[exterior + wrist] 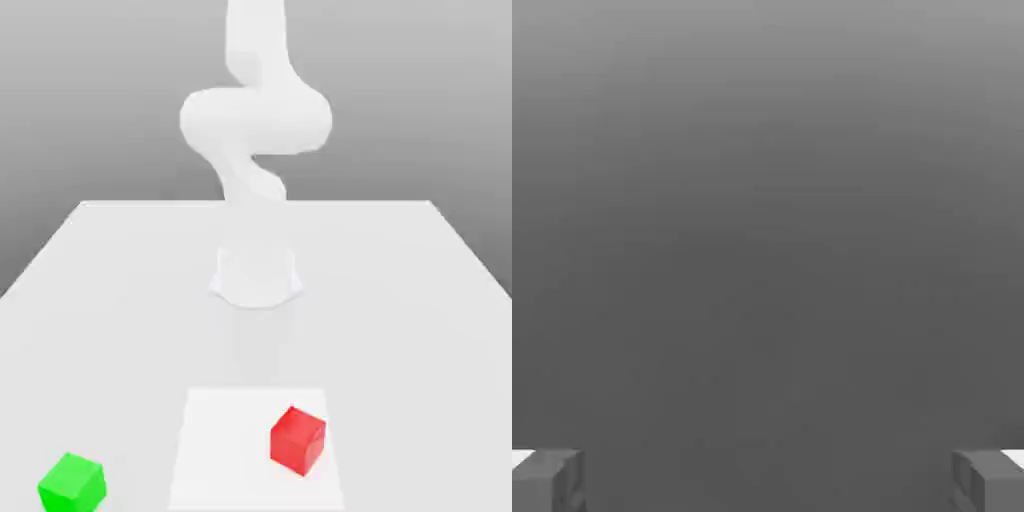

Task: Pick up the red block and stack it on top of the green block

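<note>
The red block (pixel 298 439) is sitting on the white table (pixel 110 300), on a paler square patch (pixel 220 440) near the front edge, right of centre in the exterior view. The green block (pixel 72 483) is resting well apart from it, toward the exterior view's left front corner. Nothing is lying on either block. In the hand view the claw (pixel 768 480) is standing wide apart, released, its grey fingertips (pixel 547 480) gripping nothing and touching nothing, facing a plain grey backdrop. The white arm (pixel 255 120) is rising behind the blocks.
</note>
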Action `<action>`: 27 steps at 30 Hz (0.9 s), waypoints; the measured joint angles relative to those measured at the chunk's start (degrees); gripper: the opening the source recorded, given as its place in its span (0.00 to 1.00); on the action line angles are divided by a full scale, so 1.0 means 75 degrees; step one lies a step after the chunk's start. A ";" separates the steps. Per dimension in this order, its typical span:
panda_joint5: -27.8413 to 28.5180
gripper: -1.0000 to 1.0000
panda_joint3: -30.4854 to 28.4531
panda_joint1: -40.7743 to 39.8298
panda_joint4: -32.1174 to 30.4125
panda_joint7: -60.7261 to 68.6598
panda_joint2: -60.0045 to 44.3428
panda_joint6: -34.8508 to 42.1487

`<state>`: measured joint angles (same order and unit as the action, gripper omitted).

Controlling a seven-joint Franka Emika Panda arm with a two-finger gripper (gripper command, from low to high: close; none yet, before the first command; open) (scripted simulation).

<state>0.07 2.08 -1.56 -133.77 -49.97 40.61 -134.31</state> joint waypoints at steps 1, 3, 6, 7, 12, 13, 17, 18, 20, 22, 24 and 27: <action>0.0009 0.50 0.0118 -0.0085 -0.0116 -0.0244 -0.0300 -0.0150; 0.0036 0.50 0.0340 -0.0241 -0.0336 -0.0713 -0.0869 -0.0434; 0.0103 0.50 0.0647 -0.0443 -0.0656 -0.1417 -0.1703 -0.0845; 0.0131 0.50 0.0744 -0.0504 -0.0762 -0.1654 -0.1980 -0.0981; 0.0307 0.50 0.1158 -0.0744 -0.1292 -0.2867 -0.3368 -0.1661; 0.0348 0.50 0.1220 -0.0772 -0.1398 -0.3114 -0.3647 -0.1797; 0.0488 0.50 0.1387 -0.0807 -0.1821 -0.4083 -0.4759 -0.2340; 0.0507 0.50 0.1408 -0.0783 -0.1927 -0.4314 -0.5036 -0.2475; 0.0506 0.50 0.1429 -0.0729 -0.2139 -0.4748 -0.5584 -0.2749; 0.0516 0.50 0.1404 -0.0654 -0.2294 -0.5108 -0.6128 -0.3059; 0.0748 0.50 0.1254 -0.0544 -0.2275 -0.5382 -0.6678 -0.3474; 0.1236 0.50 0.0908 -0.0303 -0.2160 -0.5771 -0.7512 -0.4148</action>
<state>9.34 8.89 -3.84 -149.97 -93.25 -15.73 -165.42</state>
